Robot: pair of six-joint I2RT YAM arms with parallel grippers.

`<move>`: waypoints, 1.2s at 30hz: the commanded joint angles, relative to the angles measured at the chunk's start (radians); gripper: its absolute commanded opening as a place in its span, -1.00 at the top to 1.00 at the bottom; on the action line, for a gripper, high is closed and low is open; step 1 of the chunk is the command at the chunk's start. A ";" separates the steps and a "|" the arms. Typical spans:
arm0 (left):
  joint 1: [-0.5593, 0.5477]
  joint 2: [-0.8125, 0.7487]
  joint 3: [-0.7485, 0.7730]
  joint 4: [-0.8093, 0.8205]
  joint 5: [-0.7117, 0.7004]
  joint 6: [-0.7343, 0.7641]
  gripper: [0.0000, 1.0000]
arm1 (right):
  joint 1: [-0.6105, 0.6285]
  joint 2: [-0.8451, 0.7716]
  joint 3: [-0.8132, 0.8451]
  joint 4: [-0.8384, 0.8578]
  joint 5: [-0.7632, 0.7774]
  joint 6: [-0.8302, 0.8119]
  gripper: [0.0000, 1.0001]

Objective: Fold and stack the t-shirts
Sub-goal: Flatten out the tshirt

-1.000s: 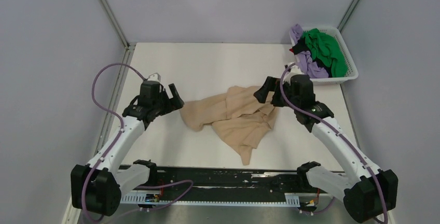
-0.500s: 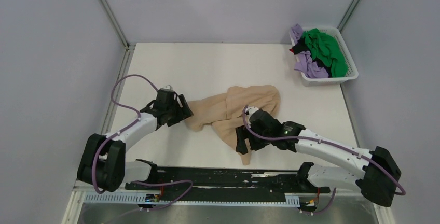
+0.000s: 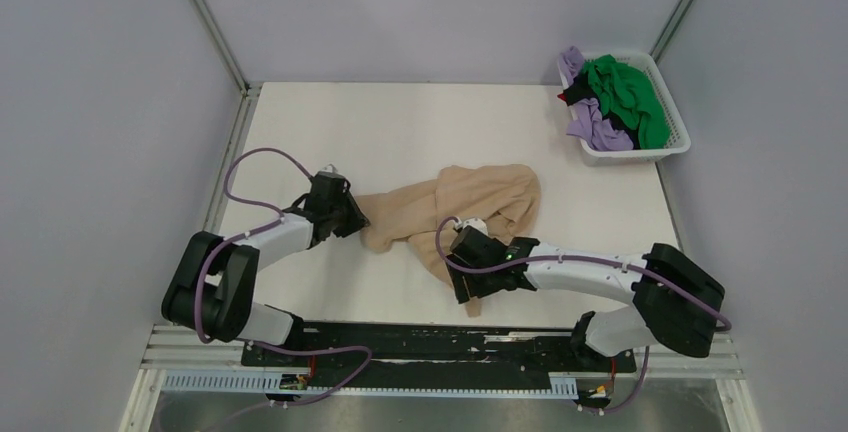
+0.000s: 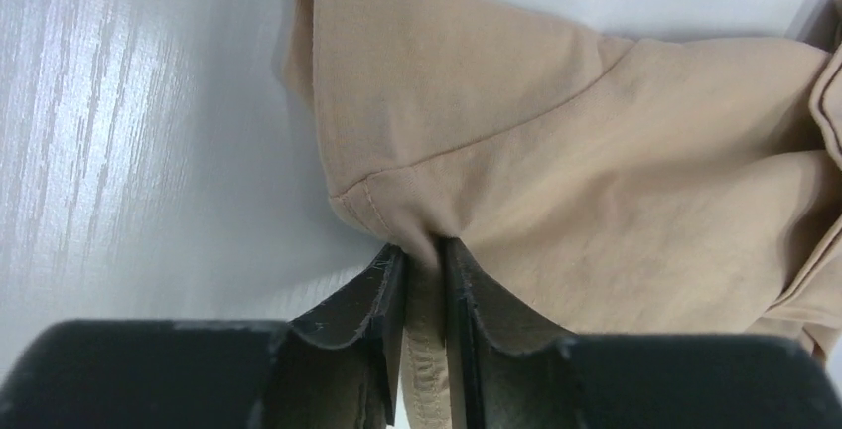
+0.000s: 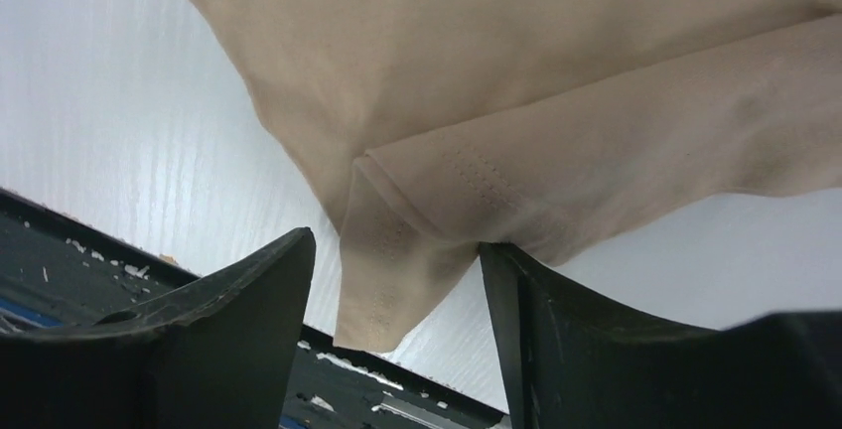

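One tan t-shirt (image 3: 470, 207) lies crumpled mid-counter (image 3: 400, 132). A green t-shirt (image 3: 625, 92), a lilac t-shirt (image 3: 595, 128) and black cloth (image 3: 624, 136) fill one basket (image 3: 640, 156). Of two tools, the left tool (image 4: 425, 280) pinches the tan t-shirt's left hem, and the right tool (image 5: 395, 250) stands wide astride its near corner.

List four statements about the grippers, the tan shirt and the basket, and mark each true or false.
1. The left gripper has its jaws pinched on a hem of the tan t-shirt. True.
2. The right gripper has its jaws clamped shut on the cloth. False: they stand apart, with a corner of the shirt lying between them.
3. The tan t-shirt lies neatly folded. False: it is spread in a crumpled bunch on the table.
4. A green t-shirt lies in the white basket at the table's far right corner. True.
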 commanded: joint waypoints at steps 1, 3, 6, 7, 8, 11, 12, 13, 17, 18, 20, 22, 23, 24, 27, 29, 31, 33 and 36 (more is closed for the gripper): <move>-0.006 0.021 0.003 0.043 -0.051 0.018 0.57 | 0.006 0.084 -0.014 0.052 0.116 0.110 -0.25; -0.006 0.022 0.017 0.030 -0.077 0.033 0.85 | 0.006 0.104 -0.003 0.030 0.170 0.124 0.06; -0.005 -0.003 0.022 0.023 -0.088 0.057 1.00 | 0.002 0.082 0.012 0.000 0.279 0.162 0.71; -0.006 -0.031 0.024 0.020 -0.091 0.067 1.00 | -0.002 0.060 0.018 -0.003 0.304 0.167 0.81; -0.006 -0.052 0.022 0.016 -0.100 0.071 1.00 | -0.012 0.032 0.023 -0.005 0.327 0.171 0.91; -0.006 -0.176 0.027 0.003 -0.125 0.097 1.00 | -0.087 -0.082 0.056 -0.002 0.345 0.159 1.00; -0.006 -0.200 0.041 -0.012 -0.129 0.103 1.00 | -0.126 -0.126 0.070 0.007 0.335 0.137 1.00; -0.005 -0.248 0.052 -0.021 -0.136 0.114 1.00 | -0.168 -0.170 0.083 0.022 0.309 0.113 1.00; -0.006 -0.370 0.133 -0.092 -0.160 0.152 1.00 | -0.370 -0.349 0.152 0.123 0.092 -0.025 1.00; -0.006 -0.387 0.177 -0.119 -0.169 0.160 1.00 | -0.409 -0.376 0.181 0.137 0.054 -0.053 1.00; -0.006 -0.430 0.253 -0.157 -0.195 0.201 1.00 | -0.473 -0.415 0.248 0.146 0.015 -0.097 1.00; -0.004 -0.463 0.339 -0.185 -0.232 0.224 1.00 | -0.533 -0.432 0.325 0.150 -0.012 -0.134 1.00; -0.005 -0.479 0.368 -0.198 -0.257 0.246 1.00 | -0.557 -0.433 0.365 0.149 -0.024 -0.148 1.00; -0.004 -0.493 0.427 -0.203 -0.268 0.264 1.00 | -0.581 -0.432 0.407 0.151 -0.033 -0.174 1.00; -0.005 -0.521 0.523 -0.209 -0.307 0.291 1.00 | -0.617 -0.426 0.519 0.151 -0.017 -0.218 1.00; -0.005 -0.543 0.583 -0.210 -0.326 0.297 1.00 | -0.630 -0.425 0.587 0.150 -0.035 -0.238 1.00; -0.005 -0.561 0.642 -0.221 -0.329 0.314 1.00 | -0.631 -0.436 0.644 0.151 -0.061 -0.251 1.00; -0.005 -0.573 0.735 -0.249 -0.334 0.330 1.00 | -0.631 -0.459 0.694 0.151 -0.138 -0.258 1.00; -0.005 -0.588 0.822 -0.268 -0.319 0.368 1.00 | -0.631 -0.487 0.782 0.151 -0.217 -0.286 1.00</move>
